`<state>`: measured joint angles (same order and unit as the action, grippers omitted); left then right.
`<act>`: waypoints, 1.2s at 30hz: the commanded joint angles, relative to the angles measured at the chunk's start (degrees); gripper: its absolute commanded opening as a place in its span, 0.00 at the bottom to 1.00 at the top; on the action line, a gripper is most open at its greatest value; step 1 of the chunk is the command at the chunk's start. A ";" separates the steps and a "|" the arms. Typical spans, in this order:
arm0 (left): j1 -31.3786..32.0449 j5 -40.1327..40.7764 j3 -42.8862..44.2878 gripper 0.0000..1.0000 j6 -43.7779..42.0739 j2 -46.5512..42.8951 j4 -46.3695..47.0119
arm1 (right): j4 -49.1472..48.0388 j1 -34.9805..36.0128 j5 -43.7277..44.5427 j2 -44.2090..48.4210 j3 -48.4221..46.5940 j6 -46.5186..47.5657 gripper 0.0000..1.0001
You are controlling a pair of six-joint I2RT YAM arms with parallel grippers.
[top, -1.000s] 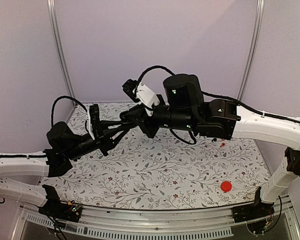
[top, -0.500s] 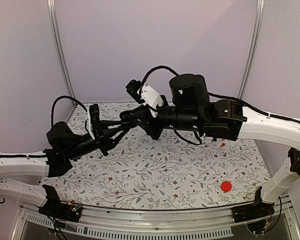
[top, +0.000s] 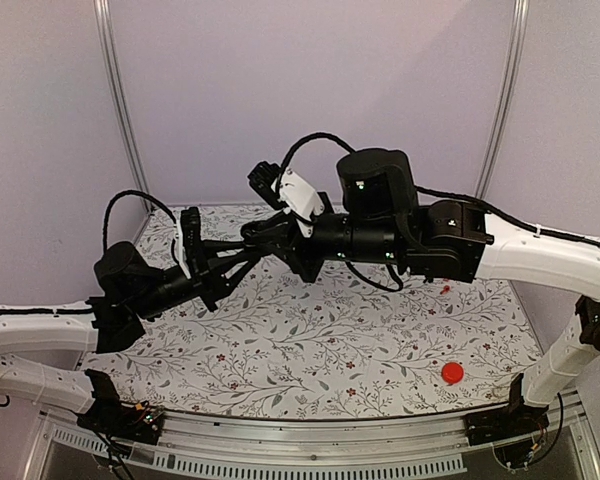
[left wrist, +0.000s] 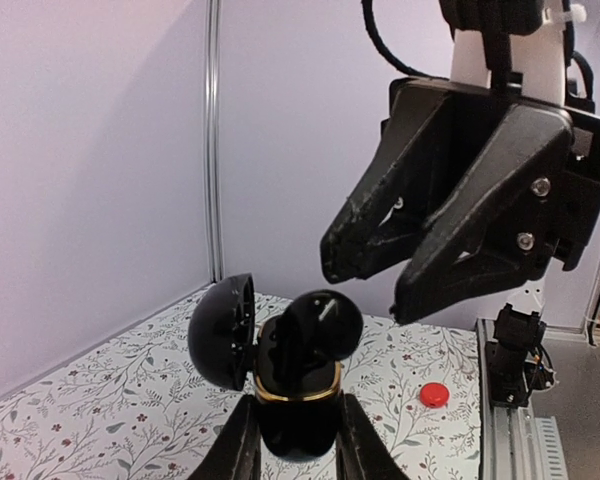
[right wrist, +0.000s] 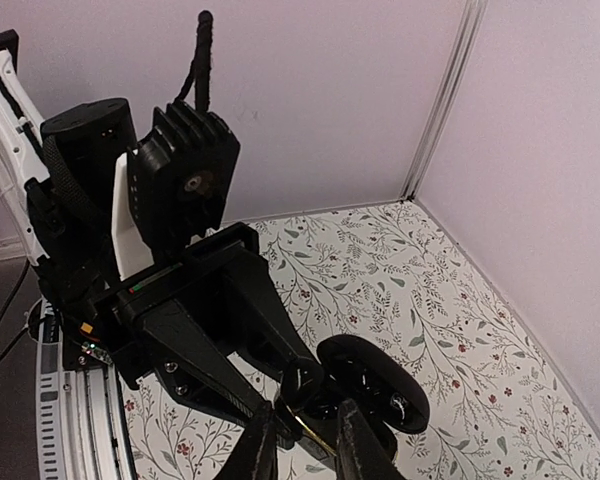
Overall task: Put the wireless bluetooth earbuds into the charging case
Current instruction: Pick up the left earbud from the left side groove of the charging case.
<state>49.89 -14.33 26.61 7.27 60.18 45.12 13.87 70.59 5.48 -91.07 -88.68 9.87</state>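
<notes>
My left gripper is clamped on the charging case, holding it upright in the air above the flowered table, a little left of the middle. The case stands open, its round lid swung out to one side and a gold band showing at the mouth. My right gripper hangs just above and beside it, fingers apart, and I see nothing between them. A rounded black piece sits at the case's mouth; I cannot tell whether it is an earbud partly seated or a second hinged half. I judge the task to be partway along: the case is lifted, open and presented, but no view shows both earbuds seated, and the lid is not closed. The left wrist view gives the plainest look at the case from the side — lid, gold band and the black piece on top — with the right fingers above it and a flat red disc lying well apart on the table. The right wrist view looks down past its own fingers onto the gold band and the open lid, showing the case lined up below the gap. From the top view both arms meet in mid-air, yet the case itself is too small and dark to pick out.
</notes>
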 commanded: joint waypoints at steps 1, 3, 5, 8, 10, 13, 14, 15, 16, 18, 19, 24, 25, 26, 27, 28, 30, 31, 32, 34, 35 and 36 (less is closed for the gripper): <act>0.74 -0.70 3.49 0.22 -1.50 -0.11 -1.92 | 0.40 0.40 2.32 -1.88 -4.00 0.79 0.21; 0.82 -0.79 3.22 0.22 -1.22 -0.11 -1.00 | 0.21 0.34 3.04 -2.38 -4.23 1.01 0.21; 0.79 -0.70 2.99 0.22 -0.89 0.07 -0.38 | 0.02 0.30 4.09 -2.59 -4.29 0.82 0.21; 0.74 -0.92 3.01 0.22 -0.79 0.16 -0.13 | -0.04 0.30 5.77 -2.54 -4.30 0.70 0.21; 0.74 -1.08 2.90 0.22 -0.77 0.27 -0.07 | -0.20 0.26 6.56 -2.33 -4.22 0.83 0.20; 0.75 -0.96 2.83 0.22 -0.82 0.15 0.05 | -0.07 0.17 7.57 -2.44 -4.48 1.15 0.20; 0.82 -0.98 2.79 0.22 -0.88 0.07 0.05 | -0.05 0.17 7.85 -2.40 -4.48 1.13 0.20; 0.75 -0.86 2.76 0.22 -0.78 -0.04 0.05 | 0.02 0.04 8.21 -2.37 -4.44 1.12 0.20; 0.74 -0.80 2.75 0.22 -0.77 -0.18 0.05 | 0.14 0.00 8.56 -2.30 -4.40 1.07 0.20; 0.74 -0.79 2.66 0.22 -0.83 -0.32 0.05 | 0.53 -0.62 8.92 -2.05 -4.39 0.88 0.20; 0.74 -0.83 2.73 0.22 -0.86 -0.42 -0.07 | 0.54 -0.93 9.03 -1.89 -4.32 0.74 0.20; 0.78 -0.88 3.15 0.22 -1.24 -0.21 -0.58 | 1.07 -1.71 7.92 -1.32 -4.32 1.23 0.21; 0.79 -0.88 3.14 0.22 -1.16 -0.30 -0.64 | 1.07 -1.75 7.49 -1.31 -4.31 1.41 0.21; 0.79 -0.88 3.10 0.22 -1.20 -0.33 -0.53 | 1.13 -1.77 6.60 -1.31 -4.30 1.58 0.21; 0.76 -0.88 3.10 0.22 -1.13 -0.31 -0.42 | 1.05 -1.75 5.22 -1.26 -4.05 1.81 0.22; 0.76 -0.88 3.09 0.22 -1.16 -0.18 -0.39 | 0.81 -1.74 4.38 -1.10 -3.78 2.04 0.23; 0.75 -0.87 3.02 0.22 -1.08 -0.15 -0.39 | 0.22 -1.76 2.82 -0.91 -3.21 2.22 0.23; 0.78 -0.92 3.01 0.22 -1.10 -0.18 -0.39 | 0.07 -1.77 2.50 -0.84 -3.01 2.40 0.24; 0.81 -1.03 2.93 0.22 -1.14 -0.24 -0.39 | -0.02 -1.72 2.41 -0.86 -2.99 2.29 0.23; 0.80 -1.16 2.94 0.22 -1.43 -0.24 -0.62 | -0.05 -1.77 1.84 -0.94 -3.11 2.35 0.23; 0.79 -1.19 3.04 0.22 -1.56 -0.24 -0.86 | -0.07 -1.72 1.75 -1.00 -3.28 2.28 0.24; 0.79 -1.21 3.09 0.22 -1.63 -0.21 -0.91 | -0.03 -1.76 1.83 -1.17 -3.48 2.30 0.24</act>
<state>49.89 -13.72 28.58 6.83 60.34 43.77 14.20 69.58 8.19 -93.01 -91.50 11.64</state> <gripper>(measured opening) 0.224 0.235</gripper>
